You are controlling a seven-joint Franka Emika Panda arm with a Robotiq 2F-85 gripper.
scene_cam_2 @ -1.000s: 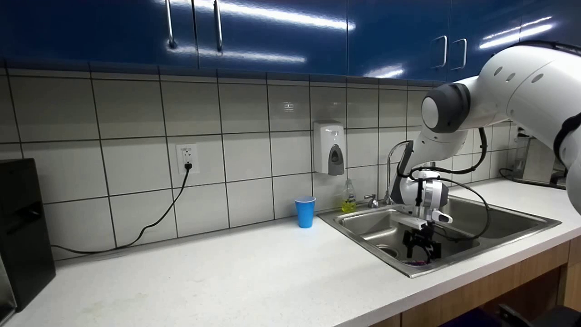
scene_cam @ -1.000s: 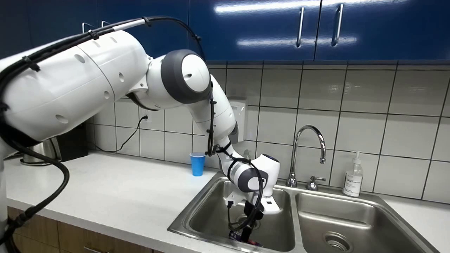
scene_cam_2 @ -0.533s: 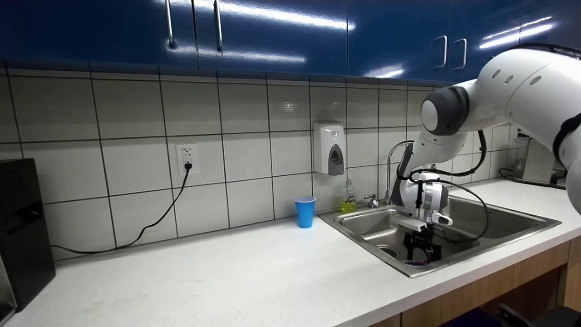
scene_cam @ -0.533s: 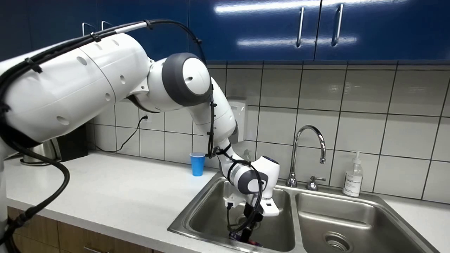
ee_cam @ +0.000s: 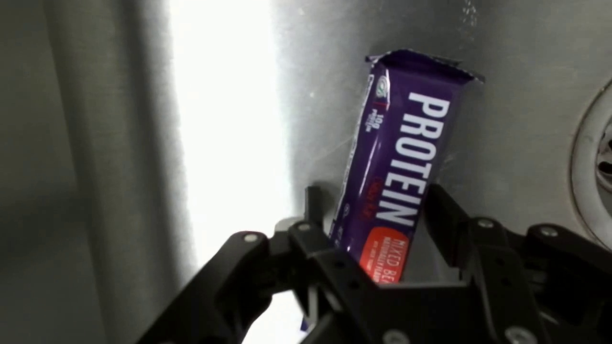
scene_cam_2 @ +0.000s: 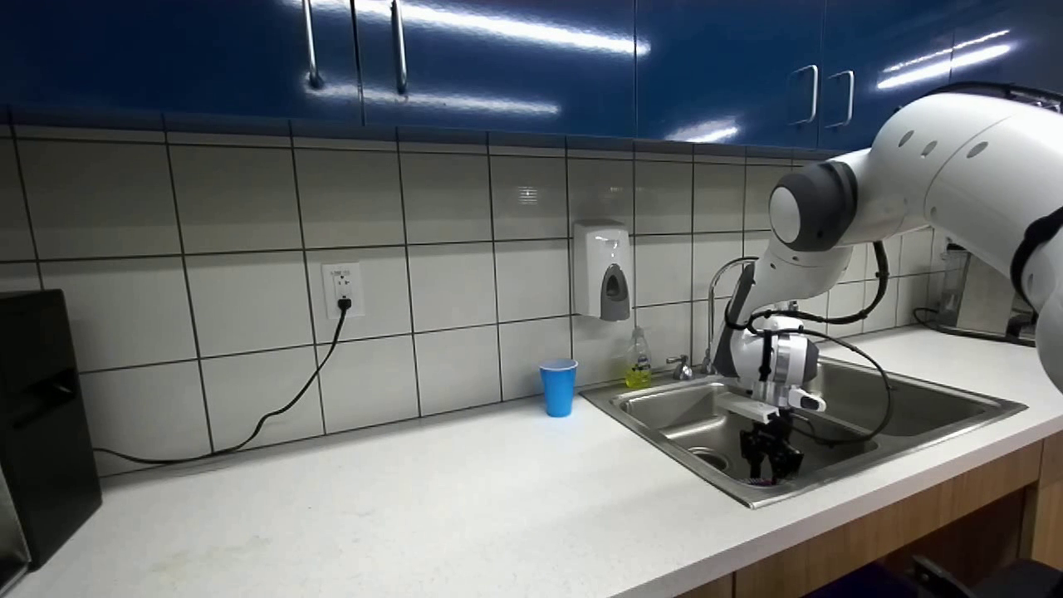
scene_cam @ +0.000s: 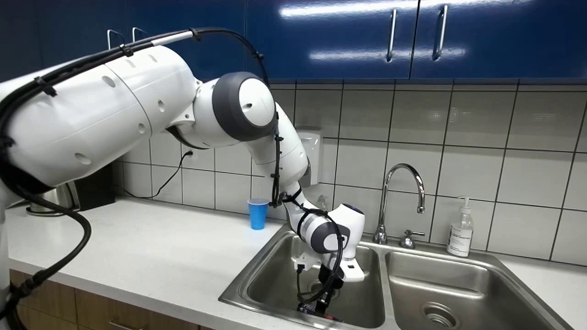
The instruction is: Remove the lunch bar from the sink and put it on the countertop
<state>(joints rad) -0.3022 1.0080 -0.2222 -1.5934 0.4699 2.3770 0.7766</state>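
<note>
On the floor of the sink [ee_cam: 516, 153] lies the lunch bar [ee_cam: 406, 138], the end effector [ee_cam: 375, 208] astride it, jaws parted with a gap at one side — best close slowly, letting its slant square up, then lift straight.

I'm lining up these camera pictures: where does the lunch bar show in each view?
Wrist view: lunch bar, right of centre, passing between the fingers.
In an exterior view: lunch bar, just right of bottom centre, partly hidden.
In an exterior view: lunch bar, lower right, mostly hidden.
Shared landmark: the drain nearest it, at least partly visible throughout.
</note>
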